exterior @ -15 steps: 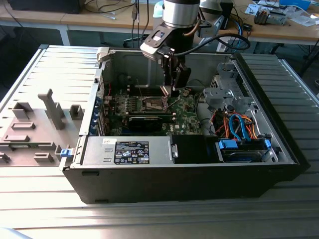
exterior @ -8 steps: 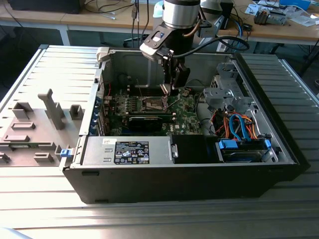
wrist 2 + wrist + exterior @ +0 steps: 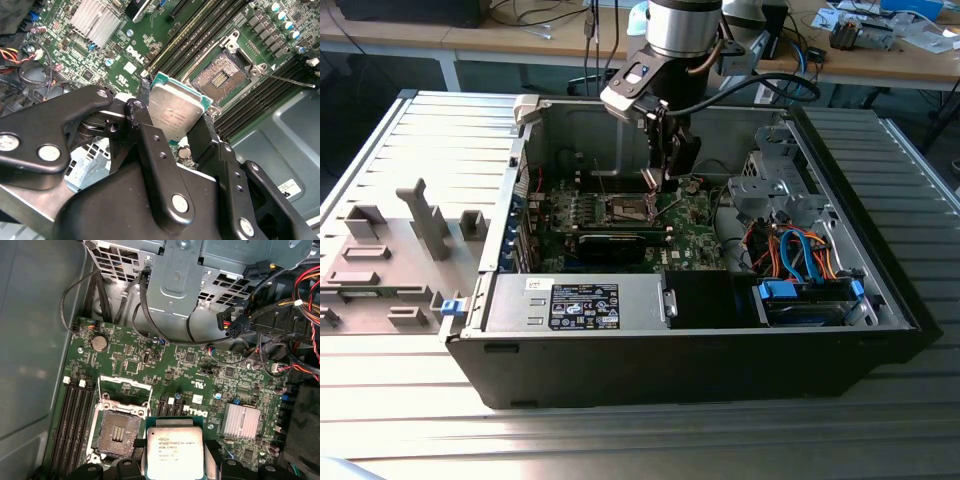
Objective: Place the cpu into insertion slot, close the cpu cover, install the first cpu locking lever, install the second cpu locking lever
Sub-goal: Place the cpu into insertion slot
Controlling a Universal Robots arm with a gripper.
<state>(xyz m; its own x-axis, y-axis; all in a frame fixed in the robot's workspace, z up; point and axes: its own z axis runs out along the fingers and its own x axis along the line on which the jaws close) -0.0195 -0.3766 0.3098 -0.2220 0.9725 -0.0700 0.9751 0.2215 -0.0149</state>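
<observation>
With jaws clenched on the cpu (image 3: pixel 176 112), hovers just beside the bare insertion slot (image 3: pixel 118 432) between black memory slots (image 3: pixel 260 102), cpu cover (image 3: pixel 124 378) standing open. In the exterior view, drive cage (image 3: pixel 765 185) at the slot's three o'clock, power supply (image 3: pixel 575 300) at six.

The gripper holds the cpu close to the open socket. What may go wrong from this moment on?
1. The cpu, clamped in the gripper, appears offset from the insertion slot, not squarely over it. If lowered misaligned, it may damage the socket's contacts.
2. The cpu cover stands raised at the slot's edge, so a finger or the chip might strike it.
</observation>
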